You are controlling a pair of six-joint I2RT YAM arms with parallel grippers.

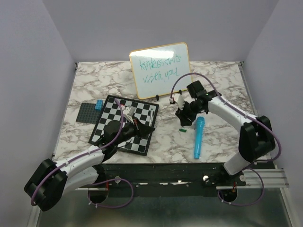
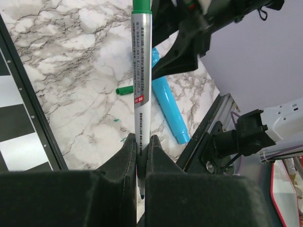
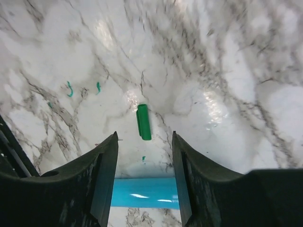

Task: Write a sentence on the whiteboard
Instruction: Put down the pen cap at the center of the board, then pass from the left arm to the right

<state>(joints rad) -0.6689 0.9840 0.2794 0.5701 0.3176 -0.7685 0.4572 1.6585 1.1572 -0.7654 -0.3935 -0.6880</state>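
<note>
Showing the whiteboard (image 1: pixel 182 81) upright at the upper centre of the top view, carrying the sentence (image 1: pixel 156 68) in green across two lines. Pinching a green marker (image 2: pixel 141 71) between the nearly closed jaws of the left gripper (image 2: pixel 142 146), at lower left centre over the right edge of the checkered board (image 1: pixel 111 118). Hovering the right gripper (image 3: pixel 144 156), jaws spread wide and gripping nothing, above a small green cap (image 3: pixel 144 122) lying on the marble table (image 1: pixel 222 85). Showing a light-blue cylinder (image 1: pixel 198 137) just beside the cap, toward lower right.
</note>
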